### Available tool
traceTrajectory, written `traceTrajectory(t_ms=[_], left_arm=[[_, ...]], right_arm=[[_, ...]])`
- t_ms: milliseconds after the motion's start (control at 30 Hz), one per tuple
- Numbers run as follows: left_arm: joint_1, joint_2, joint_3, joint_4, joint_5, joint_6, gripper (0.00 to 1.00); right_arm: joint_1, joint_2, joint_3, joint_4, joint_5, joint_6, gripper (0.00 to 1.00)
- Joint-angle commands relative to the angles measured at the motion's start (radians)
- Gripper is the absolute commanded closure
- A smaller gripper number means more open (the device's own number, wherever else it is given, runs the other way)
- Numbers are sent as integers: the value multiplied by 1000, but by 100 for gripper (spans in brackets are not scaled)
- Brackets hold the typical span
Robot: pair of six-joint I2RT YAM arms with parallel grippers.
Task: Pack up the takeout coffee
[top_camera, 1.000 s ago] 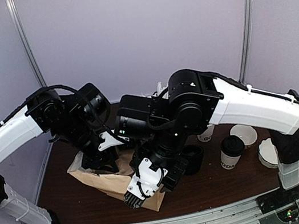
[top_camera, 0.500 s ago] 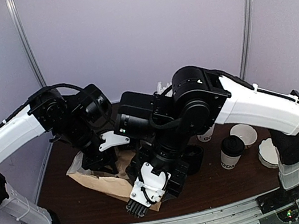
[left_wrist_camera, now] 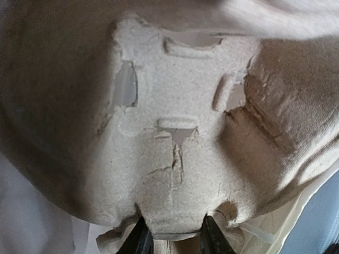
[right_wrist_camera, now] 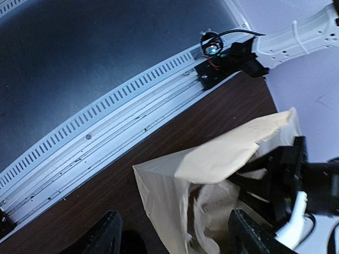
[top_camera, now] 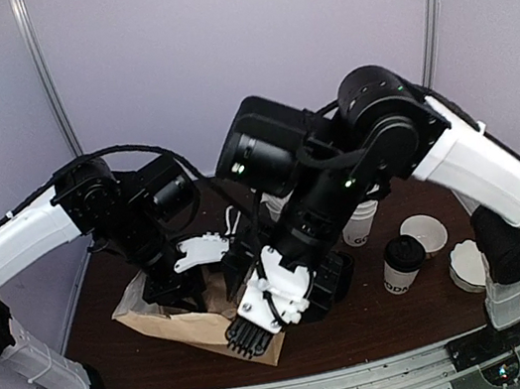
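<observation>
Top external: the takeout coffee (top_camera: 404,266) stands upright, lid on, toward the right edge of the surface (top_camera: 111,321), outside the paper bag (top_camera: 161,320). The right end effector (top_camera: 253,335) hangs over the bag's corner at the near edge. The cup lies well apart to its right, long axis vertical. The right arm is judged the nearer.

Left wrist: the left end effector (left_wrist_camera: 175,239) pinches the rim of a pulp carrier (left_wrist_camera: 180,132).

Right wrist: the right end effector is spread, holding nothing, with the bag's open mouth beneath.

Takeout coffee (top_camera: 401,268) white, black-lidded, dark-lettered — paper bag (top_camera: 177,322) tan — table (top_camera: 394,327) dark brown.
</observation>
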Motion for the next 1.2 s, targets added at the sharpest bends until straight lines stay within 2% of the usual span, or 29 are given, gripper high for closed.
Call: traceTrajectory(t_ms=[0, 67, 200, 300, 367, 467, 500, 600, 800, 867, 1033, 1167], left_arm=[[-20, -7, -17, -50, -65, 19, 78], [-24, -8, -9, -50, -79, 19, 79], [-55, -52, -5, 4, -92, 44, 80], [-55, -49, -4, 15, -147, 54, 80], [-55, -28, 13, 22, -194, 41, 80], [-50, -9, 39, 15, -257, 14, 80], [-44, -10, 39, 14, -267, 5, 80], [-31, -17, 38, 0, -275, -30, 80], [-15, -22, 51, -6, -233, -84, 80], [-12, -16, 54, -8, -235, -103, 80], [-11, -25, 55, -29, -224, -138, 80], [-11, -32, 52, -71, -220, -212, 80]], right_arm=[[-59, -132, 119, -218, -12, -25, 27], [-112, -189, 79, -253, -33, -14, 27], [-261, -306, -26, -208, -111, 27, 27], [-386, -296, -90, -84, -190, 144, 28], [-423, -306, -244, 64, -204, 232, 29], [-436, -359, -579, 346, -245, 312, 29], [-436, -338, -634, 396, -259, 349, 30], [-434, -236, -622, 425, -322, 394, 30], [-416, -70, -487, 482, -474, 498, 30], [-405, -29, -452, 527, -469, 556, 32], [-470, 4, -436, 737, -439, 766, 33], [-508, 72, -332, 748, -390, 815, 33]])
